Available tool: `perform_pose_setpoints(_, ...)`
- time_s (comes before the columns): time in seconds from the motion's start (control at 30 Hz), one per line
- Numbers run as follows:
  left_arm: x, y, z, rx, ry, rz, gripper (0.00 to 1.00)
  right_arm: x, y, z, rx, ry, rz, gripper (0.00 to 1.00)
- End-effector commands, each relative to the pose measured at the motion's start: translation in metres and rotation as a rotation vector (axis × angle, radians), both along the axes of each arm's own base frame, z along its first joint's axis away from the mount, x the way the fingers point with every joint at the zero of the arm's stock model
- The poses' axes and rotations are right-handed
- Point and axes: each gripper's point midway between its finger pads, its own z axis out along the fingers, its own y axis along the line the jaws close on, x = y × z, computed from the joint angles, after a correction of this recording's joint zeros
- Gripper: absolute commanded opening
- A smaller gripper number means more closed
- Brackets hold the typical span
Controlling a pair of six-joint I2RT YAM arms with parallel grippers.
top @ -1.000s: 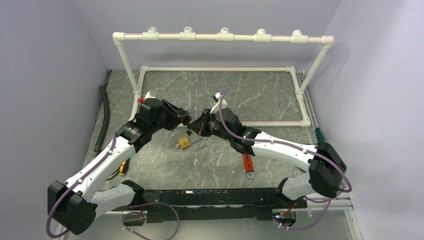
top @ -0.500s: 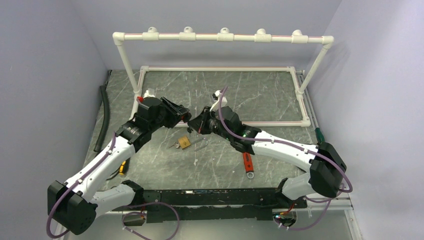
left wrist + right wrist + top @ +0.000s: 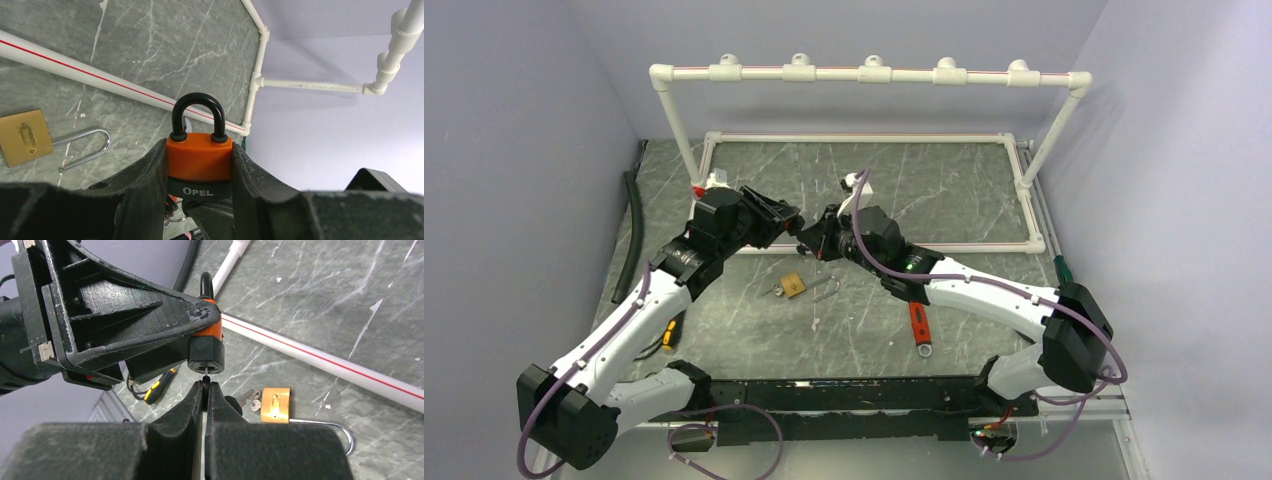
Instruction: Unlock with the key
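An orange and black padlock [image 3: 199, 160] with a black shackle is held in the air, my left gripper [image 3: 199, 146] shut on its body from both sides. In the right wrist view the padlock's black underside [image 3: 206, 356] faces my right gripper [image 3: 205, 388]. That gripper is shut on the black head of a key [image 3: 205, 380], whose thin blade reaches up into the keyhole. From above, the left gripper [image 3: 784, 220] and right gripper [image 3: 816, 238] meet tip to tip over the table's middle. The padlock's shackle is closed.
A brass padlock [image 3: 793, 285] with an open steel shackle and small keys [image 3: 774, 291] lies on the table below the grippers. A red-handled wrench [image 3: 918, 328], a yellow-black screwdriver [image 3: 667, 335], a black hose [image 3: 632, 235] and a white pipe frame [image 3: 869, 73] surround the area.
Both grippers have moved together a little toward the back of the table, padlock and key staying joined. The brass padlock has not moved.
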Motion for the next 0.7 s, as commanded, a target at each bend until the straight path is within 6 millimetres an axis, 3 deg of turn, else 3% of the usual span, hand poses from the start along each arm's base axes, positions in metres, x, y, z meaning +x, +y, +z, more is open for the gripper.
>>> perform_pose_setpoints(0.0, -0.054, -0.041, 0.023, -0.112, 0.066, -0.278, 0.00, 0.054, -0.021, 0.064, 0.076, -0.230, -0.236, 0.00)
perform_pose_setpoints(0.27, -0.055, -0.047, 0.027, -0.141, 0.062, -0.306, 0.00, 0.054, -0.023, 0.061, 0.055, -0.253, -0.257, 0.00)
perform_pose_setpoints(0.67, -0.055, -0.045, 0.033, -0.173, -0.037, -0.306, 0.00, 0.051, -0.031, 0.071, 0.304, -0.116, -0.137, 0.00)
